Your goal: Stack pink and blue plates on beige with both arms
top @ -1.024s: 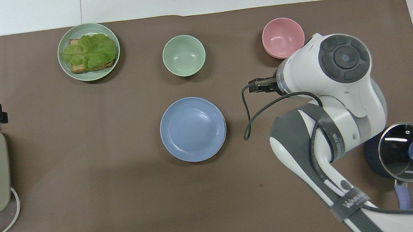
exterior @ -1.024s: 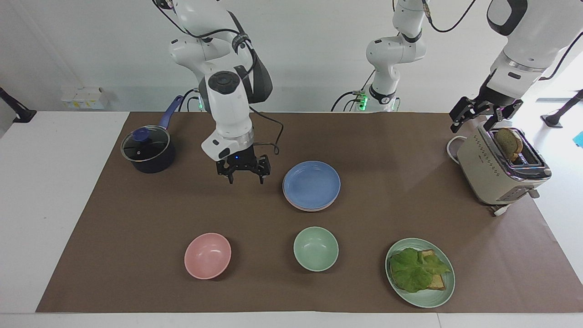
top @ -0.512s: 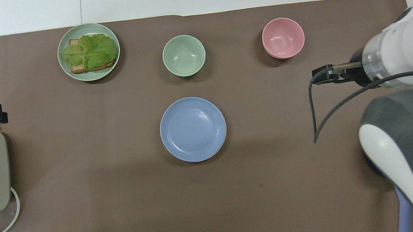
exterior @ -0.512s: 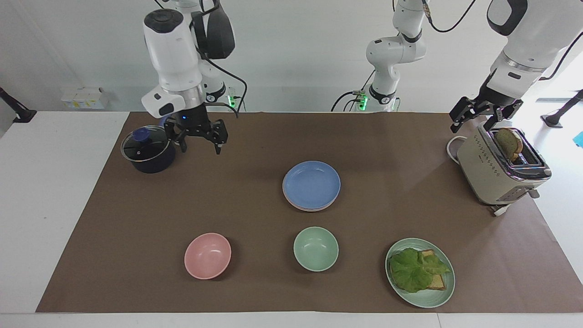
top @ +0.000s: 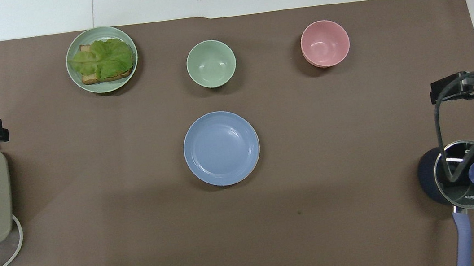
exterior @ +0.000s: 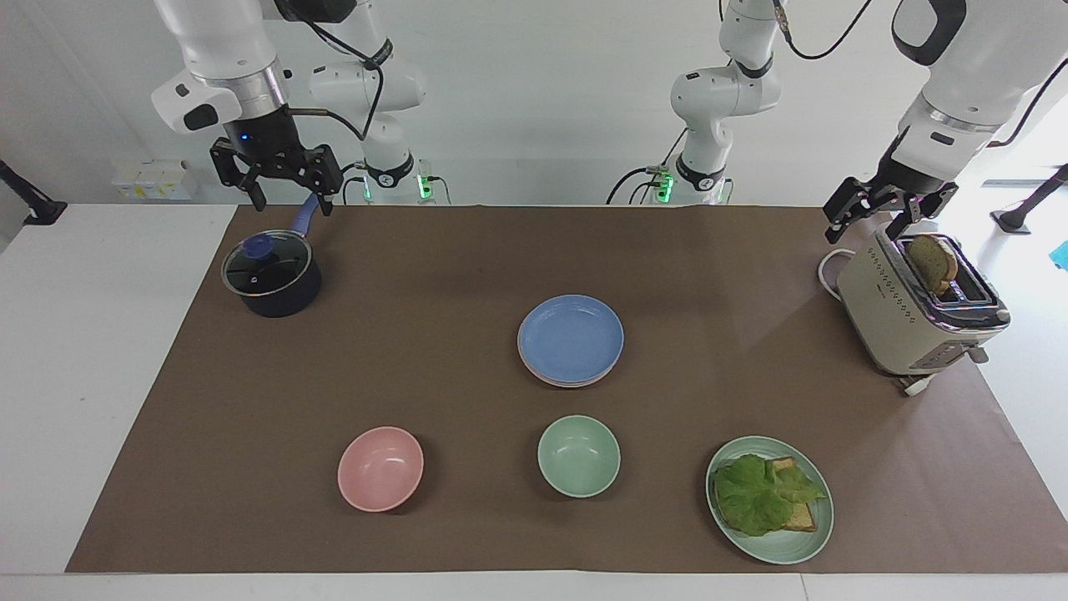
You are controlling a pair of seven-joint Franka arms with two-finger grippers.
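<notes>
At the middle of the surface (exterior: 167, 376), the blue plate (exterior: 571, 336) tops the stack as the right end effector (exterior: 275, 179), spread and empty, has pulled away over the saucepan (exterior: 271, 275), while the left end effector (exterior: 880, 219), spread, waits above the toaster (exterior: 914, 321), suggesting stacking is done.

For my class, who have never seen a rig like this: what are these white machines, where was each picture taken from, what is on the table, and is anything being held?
These are two robot arms, each ending in a gripper. One picture faces them from across the table; the other looks down from above their end. The right gripper hangs open and holds nothing, high up near the pot. The left gripper hangs open and holds nothing by the toaster, which has bread in its slot. At mid-table the blue plate tops a stack; a pink rim shows under it. Farther from the robots lie a pink bowl, a green bowl and a green plate with lettuce and toast.
</notes>
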